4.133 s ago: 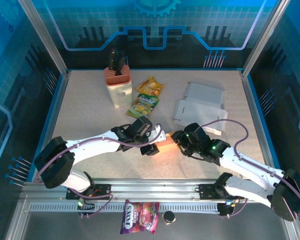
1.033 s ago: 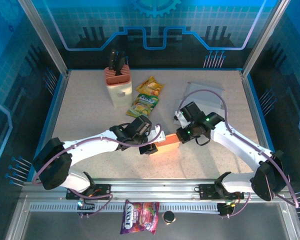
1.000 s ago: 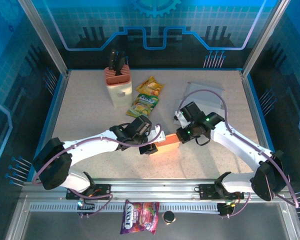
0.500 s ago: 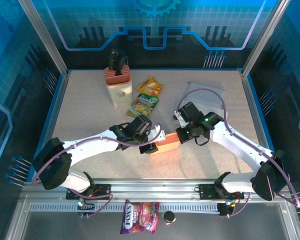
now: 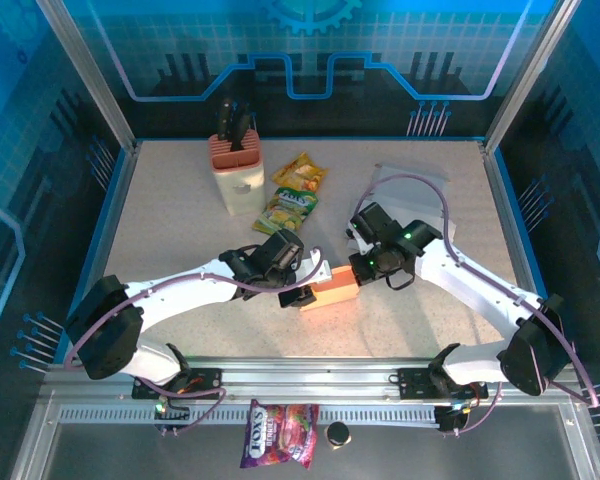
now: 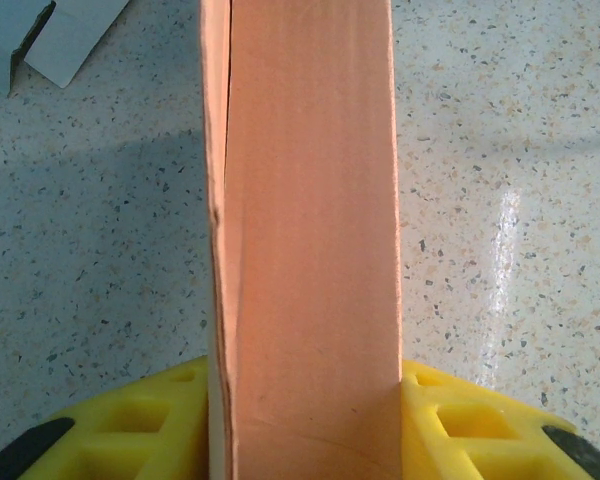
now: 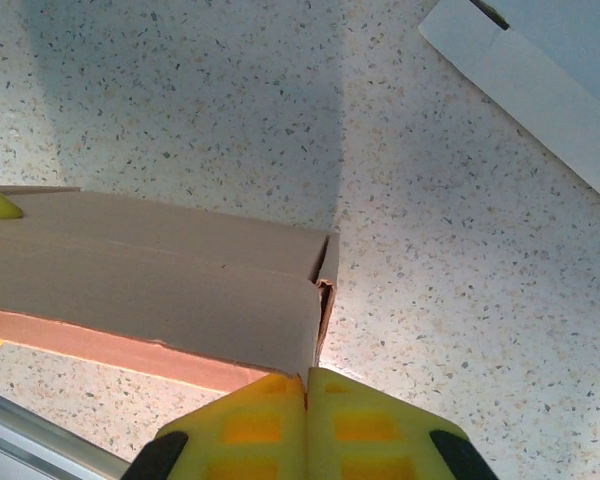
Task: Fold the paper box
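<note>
My left arm reaches in low from the left, and the left gripper (image 5: 298,297) clamps the left end of the orange paper box (image 5: 332,289), with a yellow pad (image 6: 460,425) pressed on each side. My right arm arches over from the right. The right gripper (image 5: 364,272) is pinched fully closed, its tips at the box's right end flap. The box is held mid-table above the speckled tabletop (image 5: 180,230). A knife block (image 5: 238,172), snack packets (image 5: 294,195) and flat white cardboard (image 5: 425,190) sit behind it, with blue panel walls (image 5: 310,50) around.
</note>
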Controlling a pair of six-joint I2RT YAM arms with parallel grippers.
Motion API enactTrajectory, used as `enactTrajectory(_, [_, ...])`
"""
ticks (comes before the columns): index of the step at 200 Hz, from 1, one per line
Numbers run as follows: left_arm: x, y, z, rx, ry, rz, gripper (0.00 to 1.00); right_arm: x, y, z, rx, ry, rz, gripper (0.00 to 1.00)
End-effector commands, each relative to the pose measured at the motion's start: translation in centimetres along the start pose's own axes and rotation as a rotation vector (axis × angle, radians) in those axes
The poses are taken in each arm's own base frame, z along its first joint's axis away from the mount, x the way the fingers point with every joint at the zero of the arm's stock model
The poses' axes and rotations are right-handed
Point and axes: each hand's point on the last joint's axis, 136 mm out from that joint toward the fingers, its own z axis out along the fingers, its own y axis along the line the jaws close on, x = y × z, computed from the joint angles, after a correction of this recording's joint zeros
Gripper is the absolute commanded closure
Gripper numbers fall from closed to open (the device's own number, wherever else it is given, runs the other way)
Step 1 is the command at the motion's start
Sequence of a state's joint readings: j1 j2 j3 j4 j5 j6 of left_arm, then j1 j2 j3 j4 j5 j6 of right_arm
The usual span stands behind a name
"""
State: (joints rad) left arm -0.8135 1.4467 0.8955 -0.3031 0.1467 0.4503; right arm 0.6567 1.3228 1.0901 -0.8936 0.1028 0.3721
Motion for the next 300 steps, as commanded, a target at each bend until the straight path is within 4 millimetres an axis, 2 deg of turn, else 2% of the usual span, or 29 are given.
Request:
enactTrajectory(1, [0.5, 0.7, 0.0, -0.017, 0.03, -0.034, 0.65, 1.3, 0.3, 0.2, 0.006, 0.034, 0.024, 1.0])
enactTrajectory(82, [0.6, 1.1, -0.1, -0.027, 0.026, -0.06, 0.64, 2.4, -0.5, 0.8, 0.071, 0.002, 0.041, 1.0])
enactTrajectory(123, [0.3, 1.2, -0.9, -0.05, 0.0, -0.088, 0.5, 2.1, -0.7, 0.4, 0.107, -0.027, 0.065, 1.0])
enactTrajectory(150, [0.0, 1.1, -2.0, -0.059, -0.029, -0.127, 0.45, 1.7, -0.5, 0.1, 0.111, -0.035, 0.088, 1.0])
enactTrajectory(203, [-0.4, 0.8, -4.3, -0.09, -0.118, -0.248, 0.41, 1.6, 0.5, -0.1, 0.135, -0.034, 0.133, 1.0])
enactTrajectory(232, [-0.3, 1.5, -5.8, -0.145, -0.139, -0.319, 0.39, 1.7, 0.6, 0.0, 0.152, -0.021, 0.157, 1.0])
enactTrajectory(275, [0.8, 1.4, -9.6, -0.147, -0.122, -0.51, 0.46, 1.5, 0.8, -0.1, 0.155, -0.014, 0.17, 1.0])
enactTrajectory(300, [1.9, 0.2, -10.6, -0.051, -0.058, -0.626, 0.52, 1.5, 1.0, 0.0, 0.152, -0.008, 0.173, 1.0])
